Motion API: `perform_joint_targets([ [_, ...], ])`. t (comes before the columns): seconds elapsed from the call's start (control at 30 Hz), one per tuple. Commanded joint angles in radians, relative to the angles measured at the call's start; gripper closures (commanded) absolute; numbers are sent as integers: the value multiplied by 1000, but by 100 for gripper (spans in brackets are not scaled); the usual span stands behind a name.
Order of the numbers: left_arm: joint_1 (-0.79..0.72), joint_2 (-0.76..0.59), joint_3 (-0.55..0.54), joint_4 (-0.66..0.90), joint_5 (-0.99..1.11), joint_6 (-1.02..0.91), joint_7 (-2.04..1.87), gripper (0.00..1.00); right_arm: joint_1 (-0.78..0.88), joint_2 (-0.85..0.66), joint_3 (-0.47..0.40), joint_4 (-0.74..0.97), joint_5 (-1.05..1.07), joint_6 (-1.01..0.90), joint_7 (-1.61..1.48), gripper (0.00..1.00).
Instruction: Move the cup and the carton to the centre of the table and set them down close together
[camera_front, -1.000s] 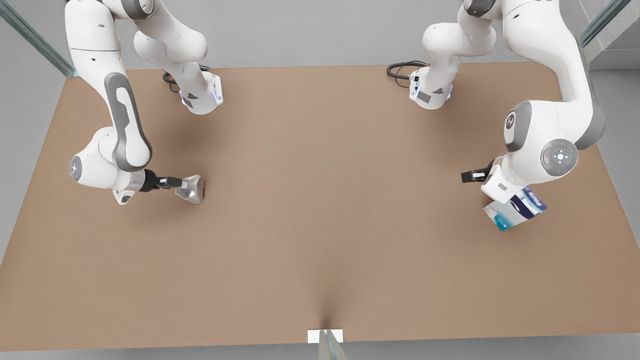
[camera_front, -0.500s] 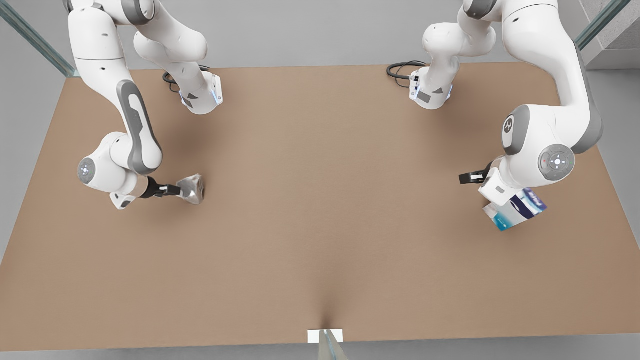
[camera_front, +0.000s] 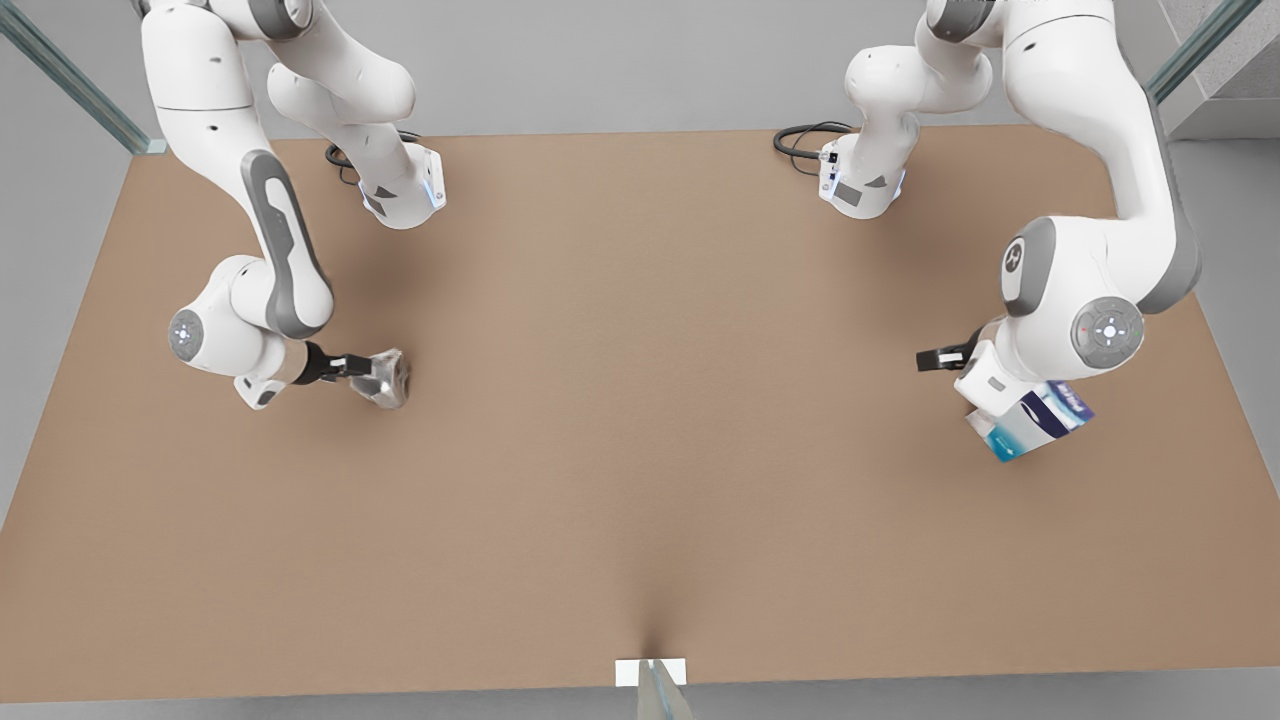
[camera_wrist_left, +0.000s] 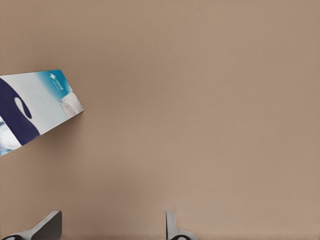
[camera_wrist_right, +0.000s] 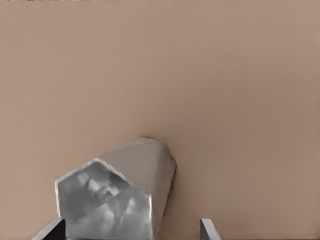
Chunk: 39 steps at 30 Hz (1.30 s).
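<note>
The silvery faceted cup (camera_front: 385, 378) sits on the table (camera_front: 640, 450) at the front view's left. My right gripper (camera_front: 345, 367) reaches it from the side. In the right wrist view the cup (camera_wrist_right: 120, 192) stands between the open gripper's (camera_wrist_right: 129, 231) fingertips, close to one and with a gap to the other. The white and blue carton (camera_front: 1035, 420) lies at the front view's right, partly under my left arm's hand (camera_front: 985, 385). In the left wrist view the carton (camera_wrist_left: 32, 110) lies off to one side of my open left gripper (camera_wrist_left: 112, 231), with bare table between the fingertips.
Two white arm bases (camera_front: 405, 195) (camera_front: 860, 185) with black cables stand along the table's far edge. A small white tab (camera_front: 650, 672) marks the middle of the near edge. The table's middle is bare brown surface.
The right arm's wrist has shifted slightly toward the cup. The left arm's wrist has moved a little over the carton. Cup and carton have not moved.
</note>
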Motion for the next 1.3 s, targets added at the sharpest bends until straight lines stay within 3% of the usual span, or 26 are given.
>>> perform_joint_targets([
  [0.0, -2, 0, 0, 0, 1, 0, 0, 0, 3, 0, 0, -2, 1, 0, 2, 1],
  [0.77, -6, 12, 0, 2, 1, -2, -6, 0, 17, 70, 0, -43, -37, 75, 40, 4],
  [0.8, -6, 11, 0, 2, 1, -2, -5, 0, 17, 70, 0, -40, -37, 63, 38, 28],
  [0.83, -6, 6, 0, 2, 1, -2, -5, 0, 17, 69, -2, -40, -37, 52, 34, 79],
  [1.07, -14, -71, -14, 9, -15, 0, 12, 0, 14, 78, 0, -37, -57, 45, 66, 79],
  [1.27, -14, -58, -14, 17, -22, 0, 0, 0, 14, 78, -2, 2, -55, 3, 81, 79],
])
